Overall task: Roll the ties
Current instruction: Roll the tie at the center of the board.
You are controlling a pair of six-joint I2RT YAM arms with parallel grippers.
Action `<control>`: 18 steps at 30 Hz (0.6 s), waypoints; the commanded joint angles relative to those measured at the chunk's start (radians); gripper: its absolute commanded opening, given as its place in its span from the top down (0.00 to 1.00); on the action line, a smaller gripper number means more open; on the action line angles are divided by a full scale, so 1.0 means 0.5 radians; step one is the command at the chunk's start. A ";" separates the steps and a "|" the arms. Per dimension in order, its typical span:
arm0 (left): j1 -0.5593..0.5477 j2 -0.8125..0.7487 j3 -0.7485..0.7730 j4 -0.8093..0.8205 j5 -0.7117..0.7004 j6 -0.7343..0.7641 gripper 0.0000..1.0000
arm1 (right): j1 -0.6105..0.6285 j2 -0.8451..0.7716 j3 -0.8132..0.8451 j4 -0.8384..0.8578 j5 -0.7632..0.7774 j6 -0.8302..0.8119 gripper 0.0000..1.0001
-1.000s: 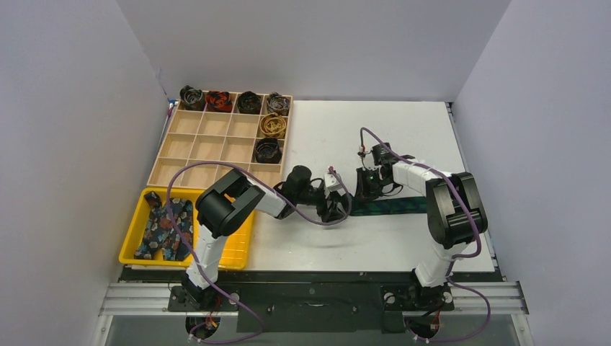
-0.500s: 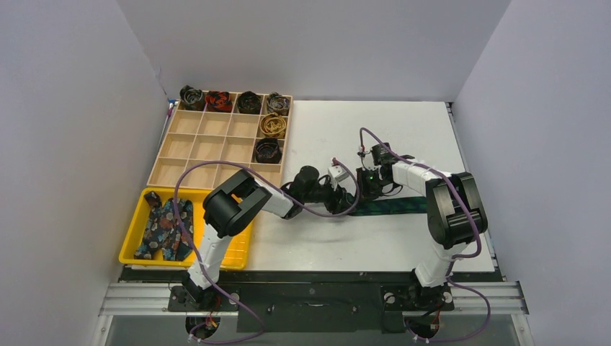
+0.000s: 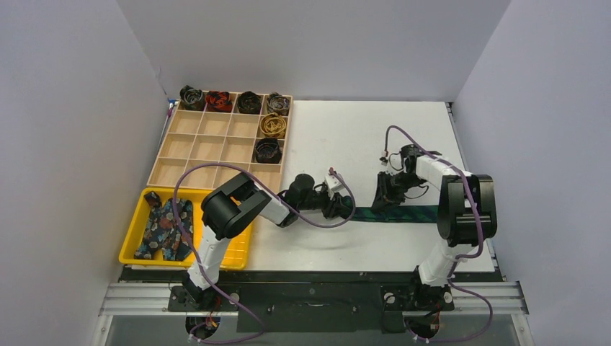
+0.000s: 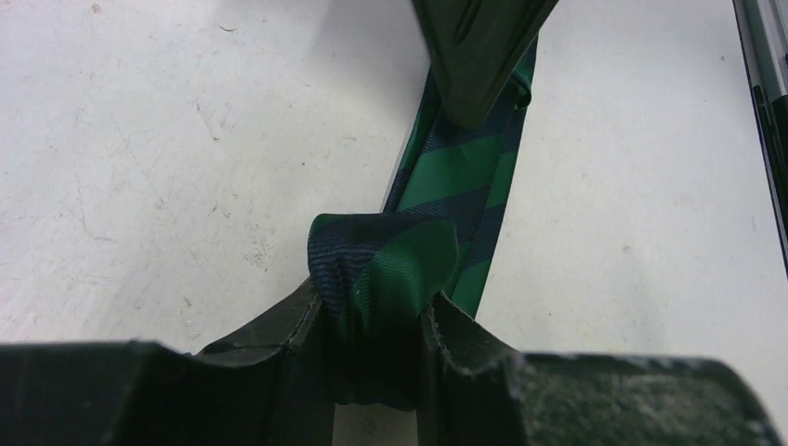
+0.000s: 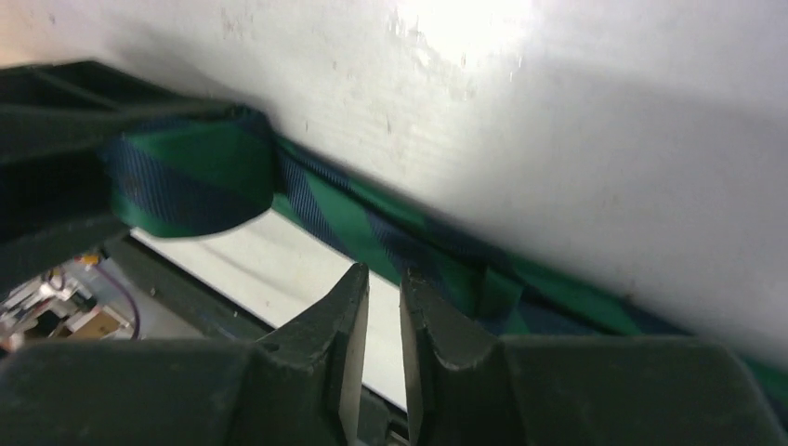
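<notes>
A: Ties first. Counted how many?

B: Counted one plaid tie (image 3: 407, 213), laid flat across the table (image 3: 339, 137) near its front edge, running left to right. Found its left end doubled over and clamped tight in the left gripper (image 4: 376, 297). Counted six rolled ties (image 3: 274, 125) in the wooden box (image 3: 189, 148): four along the far row, then two more down the rightmost column, one in each of the next two rows. Could not count the floral ties (image 3: 166, 227) heaped in the yellow tray (image 3: 236, 251); too tangled to separate.

A: And saw what of the other arm?

B: Saw the right gripper (image 5: 383, 274) tip-down at the plaid tie, with its fingers drawn almost together and only a thin slit between. Made out nothing held in that slit. Stood apart from the left gripper, further right along the cloth.

A: Noticed any change from half a second before?

B: Yes. Had stood just beside the left gripper then; found it shifted rightward along the tie, with elbow and cable swung right too. Found the left gripper at much the same spot, a little nearer the front edge. Saw more plaid bared between the two. Found the six coils, the box and the tray unmoved.
</notes>
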 commanded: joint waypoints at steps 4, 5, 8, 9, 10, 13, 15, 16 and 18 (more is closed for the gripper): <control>0.017 0.089 -0.095 -0.317 -0.138 0.035 1.00 | 0.046 -0.035 0.021 -0.303 -0.224 -0.157 0.91; 0.028 0.088 -0.092 -0.321 -0.143 0.027 1.00 | 0.091 0.015 0.011 -0.287 -0.179 -0.152 0.92; 0.057 0.073 -0.092 -0.303 -0.116 -0.002 1.00 | 0.124 0.119 0.001 -0.113 -0.044 -0.057 0.93; 0.073 0.054 -0.094 -0.296 -0.107 0.005 1.00 | 0.121 0.176 0.019 -0.082 0.032 -0.036 0.93; 0.080 0.043 -0.097 -0.275 -0.083 0.021 1.00 | 0.110 0.207 0.028 -0.029 0.057 -0.006 0.94; 0.130 -0.019 -0.078 -0.254 0.018 0.039 1.00 | 0.094 0.358 0.091 0.008 0.158 0.009 1.00; 0.160 -0.074 -0.049 -0.244 0.114 0.071 1.00 | 0.090 0.416 0.111 0.015 0.200 0.017 1.00; 0.168 -0.111 -0.032 -0.227 0.159 0.079 1.00 | 0.088 0.426 0.114 0.026 0.209 0.024 1.00; 0.182 -0.172 -0.022 -0.218 0.285 0.126 0.99 | 0.087 0.460 0.115 0.043 0.209 0.054 1.00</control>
